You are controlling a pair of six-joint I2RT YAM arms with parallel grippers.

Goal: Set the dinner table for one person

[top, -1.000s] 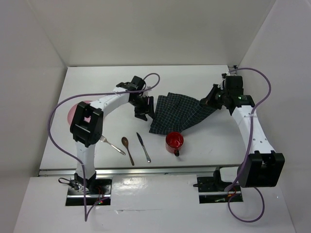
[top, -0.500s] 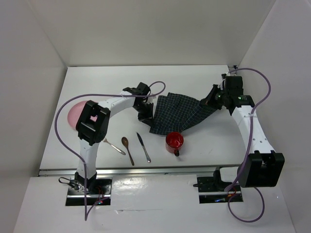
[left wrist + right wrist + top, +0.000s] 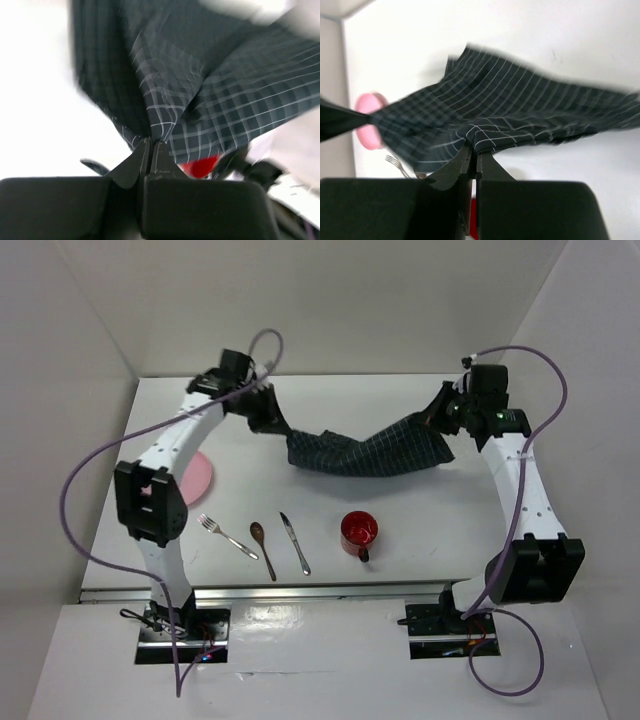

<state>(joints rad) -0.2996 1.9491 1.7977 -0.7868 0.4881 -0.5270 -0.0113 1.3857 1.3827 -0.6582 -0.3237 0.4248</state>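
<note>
While the overhead view shows my two arms holding the checked cloth (image 3: pixel 365 453) slung and sagging between them over the far half of the dinner table (image 3: pixel 430 520), the wrist cameras show the grips up close. My left gripper (image 3: pixel 151 143) is pinched tight on one edge of the fabric, and my right gripper (image 3: pixel 471 150) is pinched on the opposite edge.

From above I see the fork (image 3: pixel 225 535), spoon (image 3: pixel 263 548) and knife (image 3: pixel 295 542) lined up near the front rail. The red mug (image 3: pixel 359 531) sits to their right, and the pink plate (image 3: pixel 203 478) is partly under my left arm.

My left wrist view catches only a sliver of the mug (blurred, below the cloth). My right wrist view adds the plate and the fork tines.
</note>
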